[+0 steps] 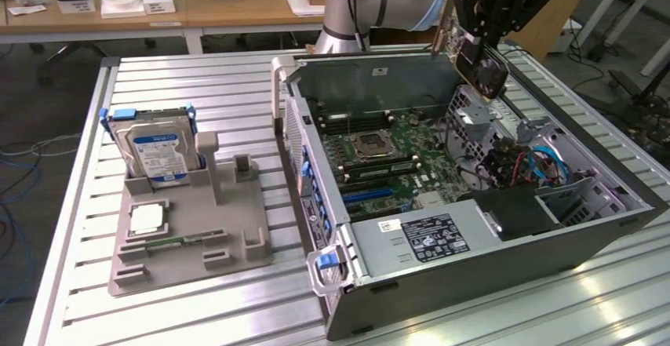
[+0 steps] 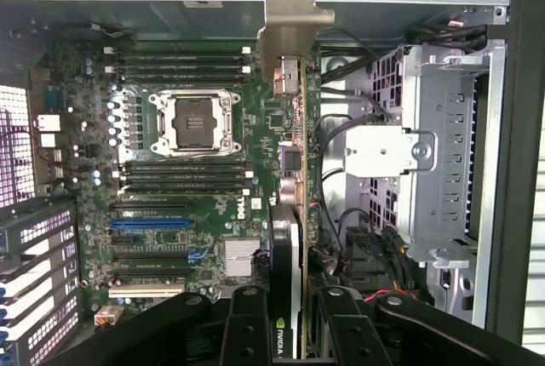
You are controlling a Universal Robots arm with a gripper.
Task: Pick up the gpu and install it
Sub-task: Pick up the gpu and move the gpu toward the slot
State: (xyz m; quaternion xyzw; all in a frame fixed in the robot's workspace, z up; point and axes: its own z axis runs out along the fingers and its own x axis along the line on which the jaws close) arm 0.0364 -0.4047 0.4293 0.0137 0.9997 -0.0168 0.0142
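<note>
The gpu (image 1: pixel 484 62), a thin card with a black fan cooler, hangs in the air over the far right corner of the open computer case (image 1: pixel 492 275). My gripper (image 1: pixel 488 38) is shut on its upper edge. In the wrist view the gpu (image 2: pixel 295 162) shows edge-on, its silver end bracket (image 2: pixel 289 17) pointing away from the camera, and the black fingers (image 2: pixel 247 328) clamp it from both sides. Under the card lies the green motherboard (image 2: pixel 196 179) with its blue expansion slot (image 2: pixel 149 223). The card is well above the board and touches nothing.
On the exterior view's left, a grey holder (image 1: pixel 235 240) carries an upright hard drive (image 1: pixel 159 154) and a small memory stick (image 1: pixel 172 242). Inside the case are a drive cage (image 2: pixel 443 145), loose cables (image 1: pixel 523 165) and a power supply (image 1: pixel 440 236).
</note>
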